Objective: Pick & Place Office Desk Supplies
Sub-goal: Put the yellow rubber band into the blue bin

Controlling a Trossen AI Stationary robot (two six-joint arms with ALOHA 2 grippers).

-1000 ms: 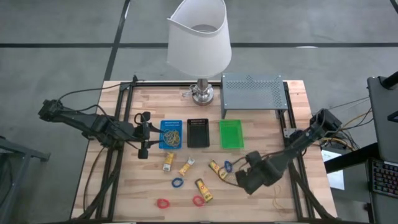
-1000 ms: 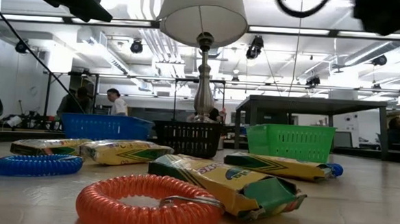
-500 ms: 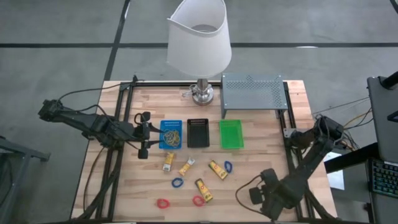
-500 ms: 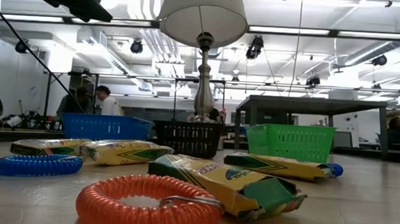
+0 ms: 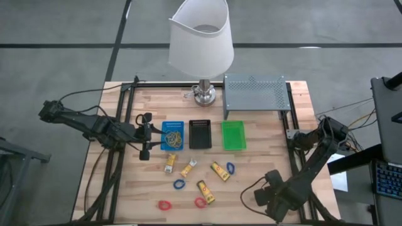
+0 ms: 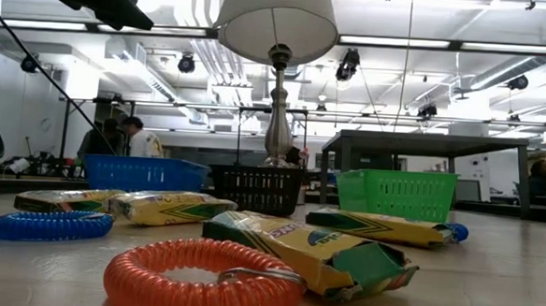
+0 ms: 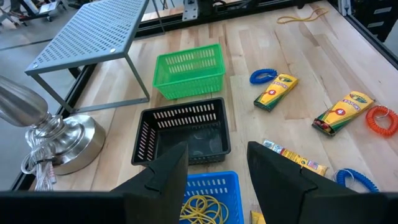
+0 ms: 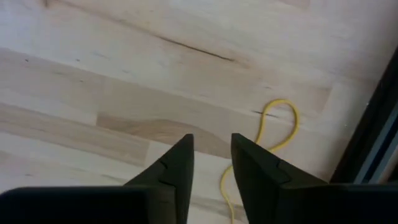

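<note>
The right hand point(image 5: 271, 196), fingers a little apart and empty, hangs over a loose yellow rubber band point(image 8: 273, 134) at the surface's near right corner. Farther in, four packets point(image 5: 206, 192) and four rings point(image 5: 164, 205) lie unsorted. Beyond them, only the blue tray point(image 5: 173, 135) holds bands, the left hand point(image 5: 146, 135) parted beside it

Clearance: table centre obstructed, front-right corner open.
Trays point(image 5: 202, 134), lamp point(image 5: 201, 91) and shelf point(image 5: 254, 91) block the rear; scattered packets point(image 5: 205, 191) and rings point(image 5: 179, 184) occupy mid-table.
</note>
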